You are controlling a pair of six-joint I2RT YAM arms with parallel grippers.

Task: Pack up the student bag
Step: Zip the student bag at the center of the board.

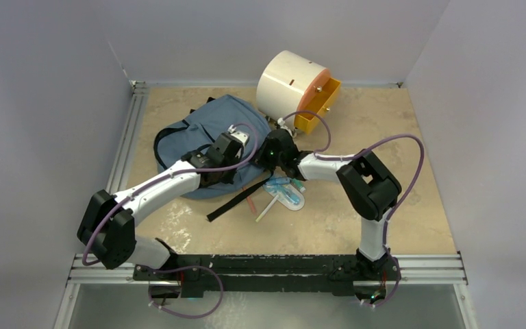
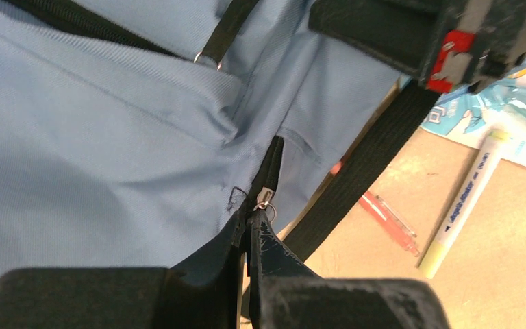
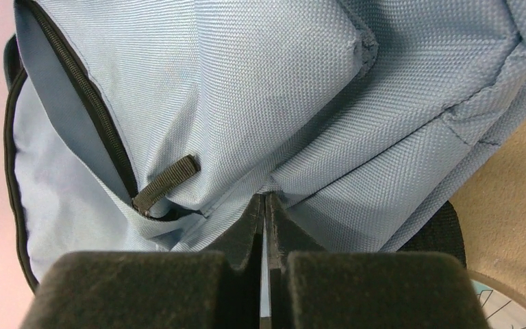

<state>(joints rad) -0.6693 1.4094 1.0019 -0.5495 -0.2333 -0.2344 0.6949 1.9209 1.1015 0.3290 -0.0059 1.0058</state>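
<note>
The slate-blue student bag lies at the back left of the table, and its black strap trails toward the front. My left gripper is shut on the bag's metal zipper pull at the end of a black zipper line. In the left wrist view its tips are pressed together against the blue fabric. My right gripper is shut on a fold of the bag's fabric. Its tips pinch the cloth next to an open zipper and a grey tab.
A cream cylindrical cabinet with an open orange drawer stands behind the bag. A clear plastic packet, a red pen and a white marker lie on the table to the right of the strap.
</note>
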